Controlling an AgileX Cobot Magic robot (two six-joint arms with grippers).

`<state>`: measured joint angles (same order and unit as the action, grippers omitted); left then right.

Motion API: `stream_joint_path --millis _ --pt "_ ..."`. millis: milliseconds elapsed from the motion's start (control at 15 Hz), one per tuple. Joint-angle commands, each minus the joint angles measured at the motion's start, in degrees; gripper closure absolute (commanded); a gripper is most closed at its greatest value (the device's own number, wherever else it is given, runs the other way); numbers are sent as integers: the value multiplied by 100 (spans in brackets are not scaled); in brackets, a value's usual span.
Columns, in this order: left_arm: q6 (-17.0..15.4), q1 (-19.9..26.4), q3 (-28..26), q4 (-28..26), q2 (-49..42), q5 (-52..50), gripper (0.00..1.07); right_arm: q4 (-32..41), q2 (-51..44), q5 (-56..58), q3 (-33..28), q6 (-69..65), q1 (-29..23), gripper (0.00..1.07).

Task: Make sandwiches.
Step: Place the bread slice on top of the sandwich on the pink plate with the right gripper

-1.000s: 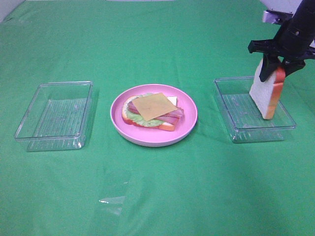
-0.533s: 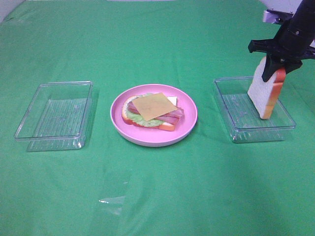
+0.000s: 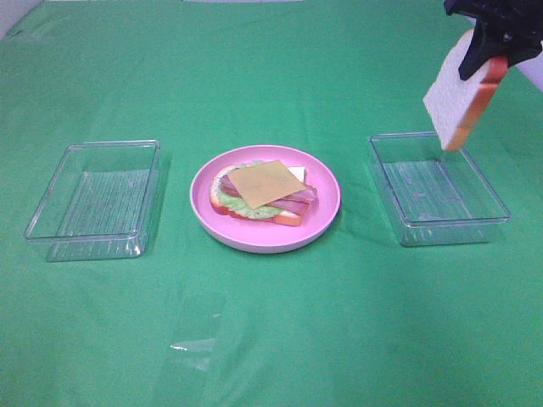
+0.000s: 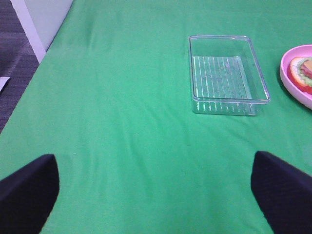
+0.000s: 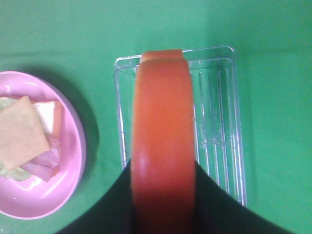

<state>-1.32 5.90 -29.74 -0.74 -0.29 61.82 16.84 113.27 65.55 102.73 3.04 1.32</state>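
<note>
An open sandwich (image 3: 263, 192) lies on the round pink plate (image 3: 327, 212): bread slice, lettuce, bacon strips, yellow cheese on top. It also shows in the right wrist view (image 5: 27, 136). My right gripper (image 3: 490, 52) is shut on a white bread slice (image 3: 458, 100) with orange-brown crust and holds it in the air above the right clear tray (image 3: 488, 182). The slice's crust edge is in the middle of the right wrist view (image 5: 163, 156). My left gripper (image 4: 156, 190) is open and empty over bare cloth, away from the left clear tray (image 4: 263, 80).
Two clear plastic trays stand either side of the plate, the left one (image 3: 42, 216) and the right one, both with nothing in them. A green cloth (image 3: 271, 339) covers the table. The table's edge and the floor show in the left wrist view (image 4: 19, 53).
My right gripper has lifted the bread slice up out of the right tray, which now holds nothing. The plate, the sandwich and the left tray have not moved.
</note>
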Motion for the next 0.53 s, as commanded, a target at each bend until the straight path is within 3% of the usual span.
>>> stream_joint_path --millis 67,400,533 --pt "-6 11 11 -11 -86 -29 6 321 -201 29 0 160 -11 98" --pt "-6 11 11 -11 -86 -29 6 1077 -201 17 0 367 -17 98" --pt "-6 11 11 -11 -86 -29 6 1169 -189 -103 0 458 -367 98"
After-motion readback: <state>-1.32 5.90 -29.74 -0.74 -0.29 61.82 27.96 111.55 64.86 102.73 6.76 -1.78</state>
